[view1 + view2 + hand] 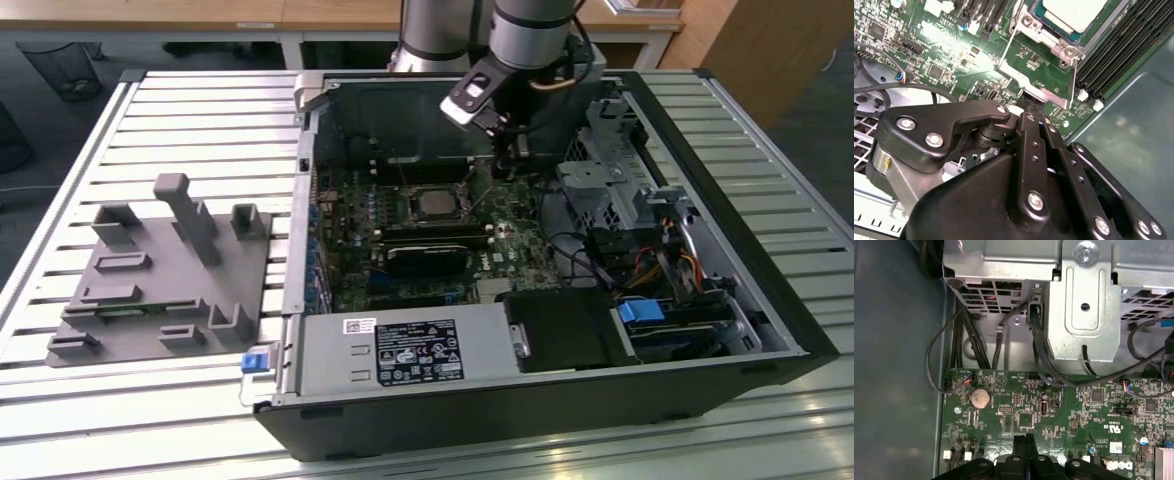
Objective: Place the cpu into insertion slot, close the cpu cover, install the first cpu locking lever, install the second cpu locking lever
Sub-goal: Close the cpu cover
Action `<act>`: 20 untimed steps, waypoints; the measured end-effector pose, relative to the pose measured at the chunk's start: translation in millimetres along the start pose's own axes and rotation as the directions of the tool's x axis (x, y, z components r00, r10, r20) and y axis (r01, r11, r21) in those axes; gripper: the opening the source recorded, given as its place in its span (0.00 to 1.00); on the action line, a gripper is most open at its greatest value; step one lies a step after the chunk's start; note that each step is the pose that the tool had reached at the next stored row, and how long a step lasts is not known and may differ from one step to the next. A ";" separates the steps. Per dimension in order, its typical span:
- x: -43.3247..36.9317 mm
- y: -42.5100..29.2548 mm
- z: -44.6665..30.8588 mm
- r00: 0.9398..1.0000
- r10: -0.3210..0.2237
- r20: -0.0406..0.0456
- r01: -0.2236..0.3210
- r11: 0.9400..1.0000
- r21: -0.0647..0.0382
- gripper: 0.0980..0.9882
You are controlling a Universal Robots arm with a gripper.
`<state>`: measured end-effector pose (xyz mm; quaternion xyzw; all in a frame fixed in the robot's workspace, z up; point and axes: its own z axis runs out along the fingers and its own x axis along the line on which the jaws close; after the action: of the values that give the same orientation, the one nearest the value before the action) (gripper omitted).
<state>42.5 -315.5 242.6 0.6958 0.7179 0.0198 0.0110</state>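
The cpu point(1069, 12), a silvery square chip, lies in the insertion slot point(1027, 22) on the green board; the exterior view shows the cpu point(434, 203) mid-case. The cpu cover point(1044, 91), a thin metal frame with a cut-out middle, is swung open away from the slot, with green board showing through it. My gripper point(1029, 106) has its black fingers pressed together, tips at the cover's free end. I cannot tell whether they pinch the cover. The gripper point(505, 165) hangs just to the exterior view's right of the slot. In the first wrist view the gripper point(1025, 442) points at the board.
Long black memory slots point(1114, 55) run beside the socket. A metal drive cage point(1081, 300) and black cables point(1039, 355) lie beyond the board. A black heatsink block point(430, 258) and the power supply point(400, 352) sit nearer. A grey fixture point(174, 270) stands outside the case.
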 end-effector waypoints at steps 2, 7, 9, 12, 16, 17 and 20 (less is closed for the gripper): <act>0.1 -1.8 -0.1 1.000 0.000 0.000 0.000 1.000 0.000 0.01; 0.2 -7.2 -0.2 1.000 0.000 0.000 0.000 1.000 0.000 0.01; 0.3 -9.3 -0.3 1.000 0.000 0.000 0.000 1.000 0.000 0.01; 0.4 -12.7 -0.4 1.000 0.000 0.000 0.000 1.000 0.000 0.01; 0.6 -17.5 -0.5 1.000 0.000 0.000 0.000 1.000 0.000 0.01; 0.6 -19.0 -0.5 1.000 0.000 0.000 0.000 1.000 0.000 0.01; 0.7 -23.6 -0.5 1.000 0.000 0.000 0.000 1.000 0.000 0.01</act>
<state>18.9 -315.5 242.1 0.6958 0.7178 0.0198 0.0110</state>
